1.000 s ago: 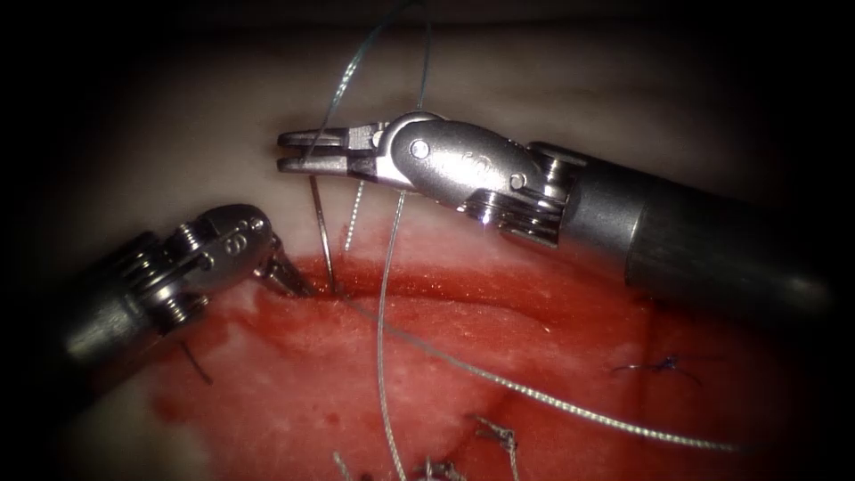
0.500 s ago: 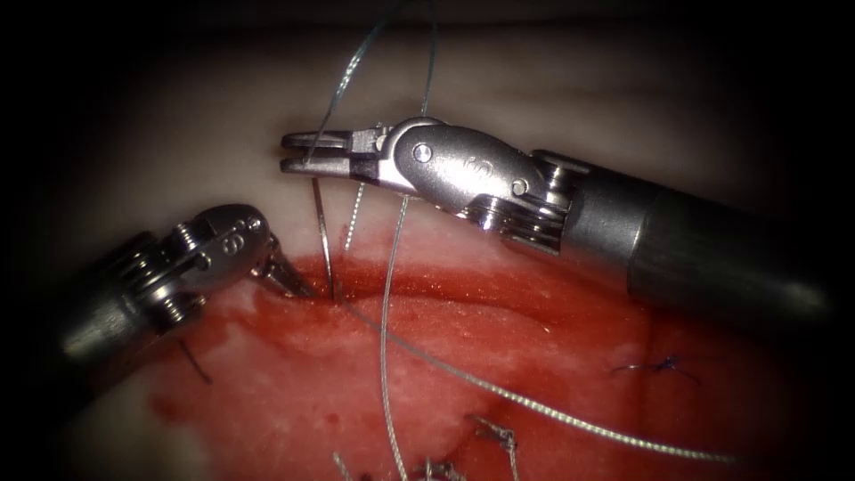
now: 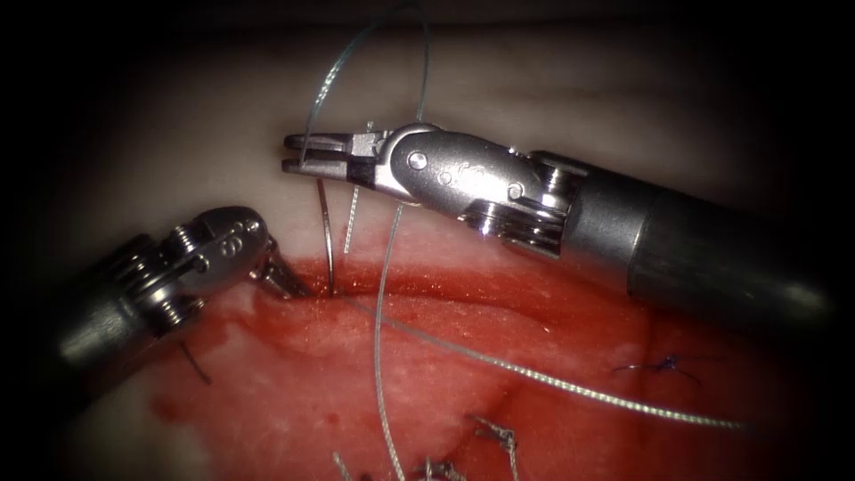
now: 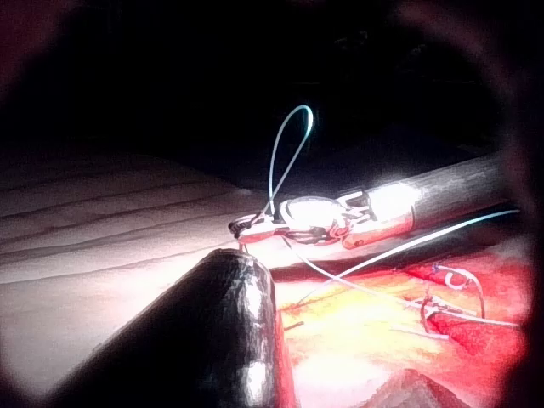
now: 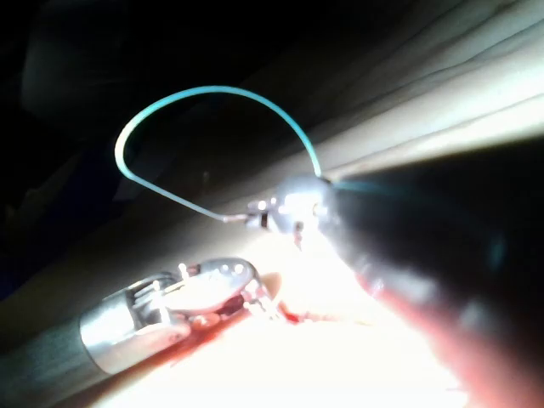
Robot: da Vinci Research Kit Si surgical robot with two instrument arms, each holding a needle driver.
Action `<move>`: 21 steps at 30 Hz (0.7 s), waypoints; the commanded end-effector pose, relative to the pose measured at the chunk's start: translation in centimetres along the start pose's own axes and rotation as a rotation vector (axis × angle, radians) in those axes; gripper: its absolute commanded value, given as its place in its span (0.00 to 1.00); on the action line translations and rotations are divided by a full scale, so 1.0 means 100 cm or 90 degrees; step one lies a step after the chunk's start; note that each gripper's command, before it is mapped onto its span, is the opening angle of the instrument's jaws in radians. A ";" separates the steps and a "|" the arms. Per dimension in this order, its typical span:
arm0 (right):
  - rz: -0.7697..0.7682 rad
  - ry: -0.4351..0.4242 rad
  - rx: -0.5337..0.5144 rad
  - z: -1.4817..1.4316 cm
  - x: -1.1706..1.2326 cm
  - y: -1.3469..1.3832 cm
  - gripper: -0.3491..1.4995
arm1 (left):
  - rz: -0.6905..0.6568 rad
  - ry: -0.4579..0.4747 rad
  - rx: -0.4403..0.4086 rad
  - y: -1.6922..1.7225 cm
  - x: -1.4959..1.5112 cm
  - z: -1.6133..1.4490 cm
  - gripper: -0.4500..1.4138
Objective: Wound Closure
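Right tool (image 3: 298, 154), upper centre, is clamped on the needle (image 3: 328, 236) near its tail, tip in the tissue (image 3: 374, 356); left tool (image 3: 283, 278) grips the cut's (image 3: 499, 289) left edge.

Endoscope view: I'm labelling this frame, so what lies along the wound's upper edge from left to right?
Left arm's steel needle driver, jaws at the tissue edge → thin curved steel needle, its lower end in the cut, top held in the right arm's steel needle driver → small dark blue knot of thread.
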 end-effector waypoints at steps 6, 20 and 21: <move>-0.007 -0.017 -0.026 0.0002 -0.0010 -0.0012 0.00 | 0.001 0.003 0.003 -0.0005 0.0012 -0.0010 0.00; 0.091 -0.043 -0.054 0.0001 -0.0010 -0.0013 0.00 | 0.002 0.001 0.001 -0.0007 0.0012 -0.0010 0.00; 0.102 -0.048 -0.052 0.0001 -0.0010 -0.0013 0.00 | 0.002 0.001 0.001 -0.0007 0.0012 -0.0009 0.00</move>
